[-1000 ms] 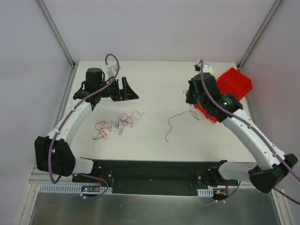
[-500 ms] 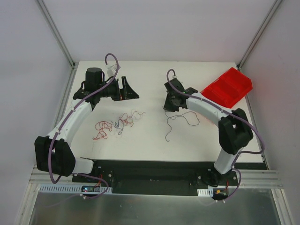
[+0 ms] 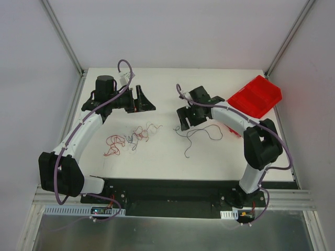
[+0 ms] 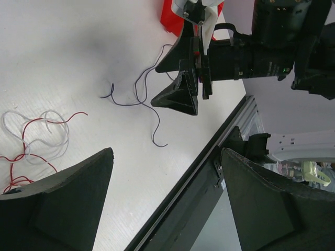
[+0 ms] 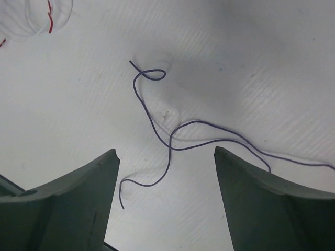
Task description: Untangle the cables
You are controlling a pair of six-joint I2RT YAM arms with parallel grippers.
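Observation:
A single purple cable [image 3: 187, 148] lies loose on the white table, right of centre. My right gripper [image 3: 184, 118] hovers open just above its upper end. In the right wrist view the purple cable [image 5: 169, 157] curves across the table between the spread fingers, untouched by my right gripper [image 5: 165, 151]. A tangle of red, purple and whitish cables [image 3: 132, 137] lies left of centre. My left gripper [image 3: 145, 101] hangs open above and behind it, holding nothing. The left wrist view shows red and whitish cables [image 4: 36, 130], the purple cable [image 4: 137, 99] and my open left gripper [image 4: 166, 152].
A red bin [image 3: 255, 97] sits tilted at the table's right rear edge. The black base rail [image 3: 167, 196] runs along the near edge. Bare table lies between the tangle and the lone purple cable.
My right arm swung left from the red bin to mid-table, pulling the purple cable's end with it, and its jaws then opened. The left arm stayed still.

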